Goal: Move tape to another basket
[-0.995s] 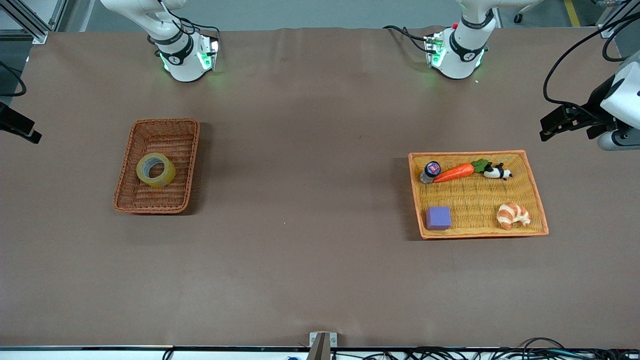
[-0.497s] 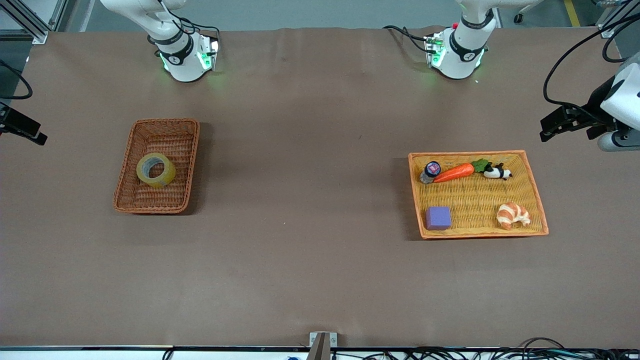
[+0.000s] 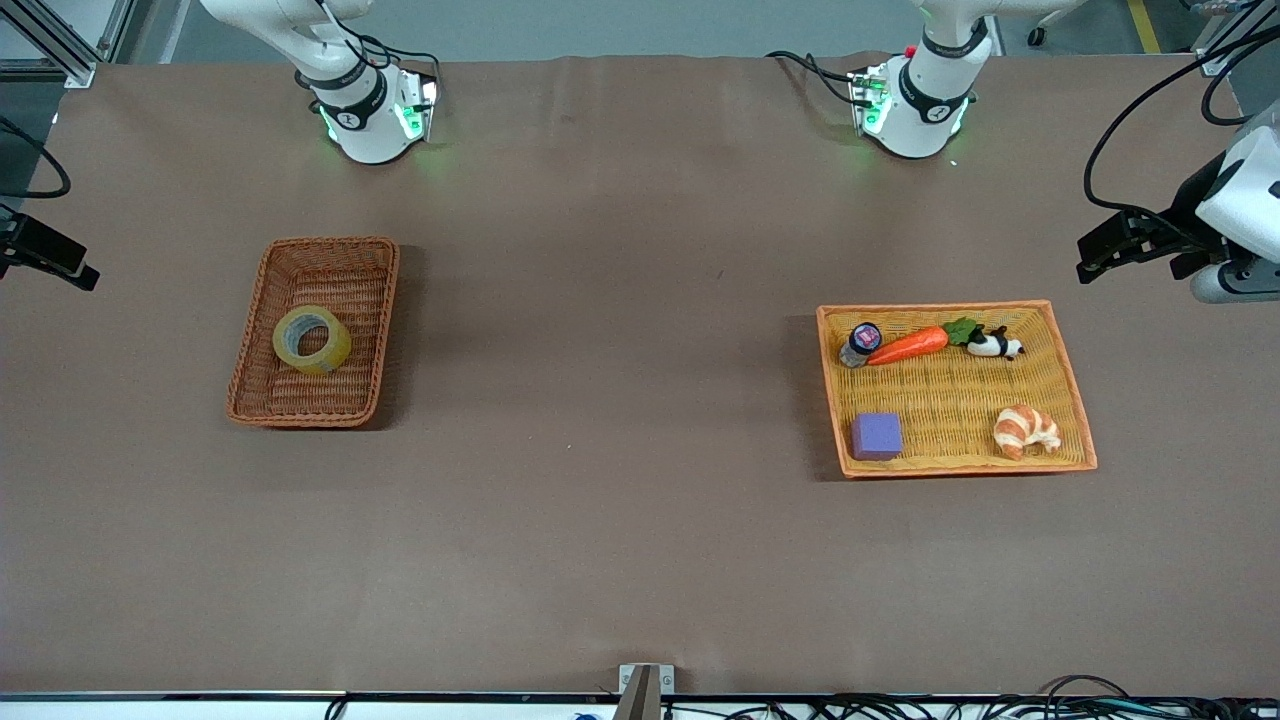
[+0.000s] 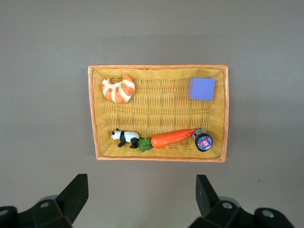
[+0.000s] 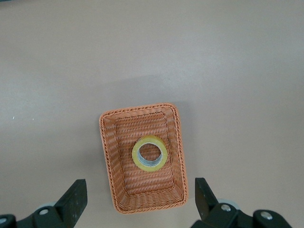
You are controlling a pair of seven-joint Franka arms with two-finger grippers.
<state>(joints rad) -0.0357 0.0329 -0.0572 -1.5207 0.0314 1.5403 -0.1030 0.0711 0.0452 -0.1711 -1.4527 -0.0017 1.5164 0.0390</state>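
The tape [image 3: 312,340], a yellowish ring with a grey core, lies flat in the reddish-brown wicker basket [image 3: 325,270] toward the right arm's end of the table. The right wrist view looks straight down on the tape [image 5: 149,152] in that basket [image 5: 142,190]. My right gripper [image 3: 60,265] is up in the air at that end of the table, apart from the basket, open and empty [image 5: 140,199]. My left gripper [image 3: 1105,250] is up in the air at the left arm's end, open and empty [image 4: 141,194].
A shallow orange-yellow tray basket [image 3: 950,395] sits toward the left arm's end. It holds a carrot [image 3: 908,345], a panda figure [image 3: 993,345], a croissant [image 3: 1025,430], a purple block [image 3: 877,436] and a small bottle [image 3: 860,342]. Bare brown table lies between the baskets.
My right gripper has drifted slightly at the table's end. The tape, both baskets and the left gripper have stayed put.
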